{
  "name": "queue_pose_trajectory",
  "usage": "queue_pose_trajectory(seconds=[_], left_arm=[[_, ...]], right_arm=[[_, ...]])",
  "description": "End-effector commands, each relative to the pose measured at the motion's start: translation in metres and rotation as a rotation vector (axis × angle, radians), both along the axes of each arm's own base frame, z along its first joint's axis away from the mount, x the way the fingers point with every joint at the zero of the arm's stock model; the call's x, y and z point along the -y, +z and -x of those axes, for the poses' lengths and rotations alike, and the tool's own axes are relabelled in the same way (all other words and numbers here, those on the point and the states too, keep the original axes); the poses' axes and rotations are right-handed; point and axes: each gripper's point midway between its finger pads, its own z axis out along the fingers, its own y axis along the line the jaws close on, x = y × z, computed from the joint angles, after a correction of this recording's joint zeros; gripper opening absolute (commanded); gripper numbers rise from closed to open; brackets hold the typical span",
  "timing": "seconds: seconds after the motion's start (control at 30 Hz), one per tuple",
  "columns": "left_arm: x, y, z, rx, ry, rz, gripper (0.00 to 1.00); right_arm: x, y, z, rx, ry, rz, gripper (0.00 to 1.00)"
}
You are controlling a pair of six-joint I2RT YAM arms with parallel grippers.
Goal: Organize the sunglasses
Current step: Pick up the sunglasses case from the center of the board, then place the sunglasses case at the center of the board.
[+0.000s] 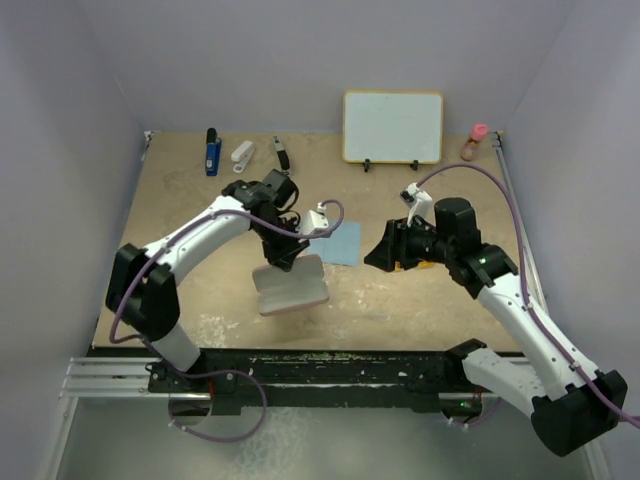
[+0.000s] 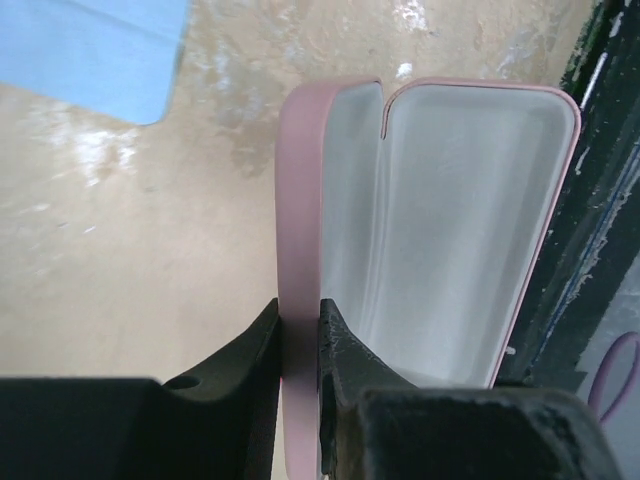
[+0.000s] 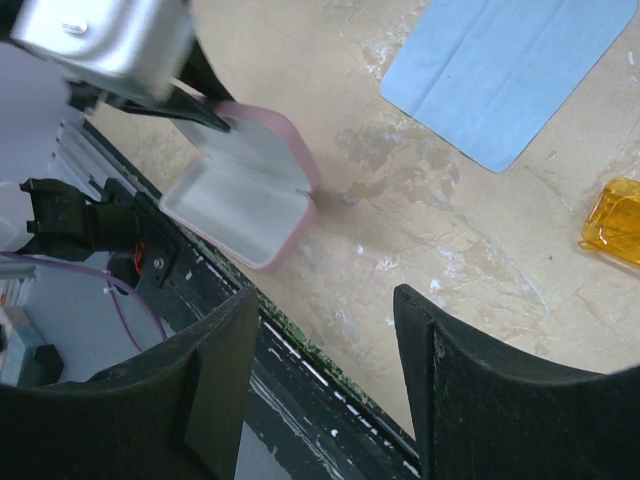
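The left gripper [image 2: 300, 372] pinches one wall of the open pink glasses case [image 2: 450, 220]. The right gripper [image 3: 325, 370] stands spread around nothing. The sunglasses [image 3: 612, 222] lie ahead of its fingers and off to one side, near the light blue cloth [image 3: 510, 70].

The case [image 2: 298, 250] is pink outside, pale grey-white inside; the cloth [image 1: 335, 243] plain light blue; the sunglasses [image 3: 615, 222] translucent orange-amber; the table [image 1: 180, 180] mottled tan, white-scuffed; the far whiteboard [image 1: 392, 125] white, tan-framed

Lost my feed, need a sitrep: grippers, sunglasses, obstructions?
Left gripper shut on open pink case, empty. Right gripper open, empty. Sunglasses on table, not held. Blue cloth nearby, clear of both.
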Motion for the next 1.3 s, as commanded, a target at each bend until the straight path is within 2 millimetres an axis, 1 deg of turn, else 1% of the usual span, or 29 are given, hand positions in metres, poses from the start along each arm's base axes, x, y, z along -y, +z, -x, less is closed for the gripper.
queue_pose_trajectory(seconds=[0.0,0.07,0.1,0.13,0.23,0.43,0.53,0.57,0.6,0.7,0.77,0.83,0.93,1.13,1.27], left_arm=[[-0.018,0.060,-0.024,0.249,0.060,-0.031,0.09],[-0.037,0.075,-0.047,0.405,0.110,-0.113,0.07],[-0.052,0.083,-0.061,0.498,0.140,-0.186,0.07],[-0.064,0.089,-0.074,0.579,0.160,-0.240,0.06],[-0.088,0.098,-0.097,0.741,0.157,-0.357,0.04],[-0.110,0.099,-0.132,0.909,0.132,-0.449,0.04],[-0.124,0.094,-0.154,0.991,0.150,-0.516,0.04],[-0.129,0.091,-0.160,1.012,0.154,-0.531,0.04],[-0.135,0.083,-0.163,1.021,0.154,-0.544,0.04],[-0.155,0.076,-0.178,1.087,0.176,-0.563,0.04],[-0.170,0.072,-0.184,1.092,0.197,-0.564,0.04],[-0.177,0.065,-0.187,1.081,0.225,-0.546,0.04],[-0.181,0.047,-0.181,1.057,0.221,-0.554,0.04],[-0.179,0.024,-0.168,1.022,0.220,-0.511,0.04],[-0.183,0.012,-0.165,1.018,0.229,-0.526,0.05]], right_arm=[[0.000,0.008,0.000,0.045,0.008,-0.024,0.61],[0.000,0.006,-0.002,0.043,-0.001,-0.021,0.60],[0.001,0.004,-0.002,0.042,-0.006,-0.018,0.61],[0.000,0.004,-0.003,0.043,-0.007,-0.020,0.61],[-0.001,0.002,-0.007,0.042,-0.014,-0.026,0.60],[-0.004,-0.004,-0.031,0.038,-0.037,0.020,0.60],[-0.005,-0.012,-0.043,0.019,-0.037,0.056,0.59],[-0.005,-0.016,-0.047,0.008,-0.038,0.074,0.59],[-0.005,-0.020,-0.051,-0.001,-0.040,0.091,0.57],[-0.006,-0.025,-0.065,0.004,-0.047,0.113,0.55],[-0.008,-0.024,-0.072,0.016,-0.052,0.113,0.55],[-0.010,-0.025,-0.075,0.019,-0.052,0.109,0.56],[-0.012,-0.026,-0.079,0.021,-0.051,0.102,0.56],[-0.018,-0.029,-0.082,0.007,-0.041,0.084,0.58],[-0.022,-0.031,-0.081,0.002,-0.012,0.072,0.59]])
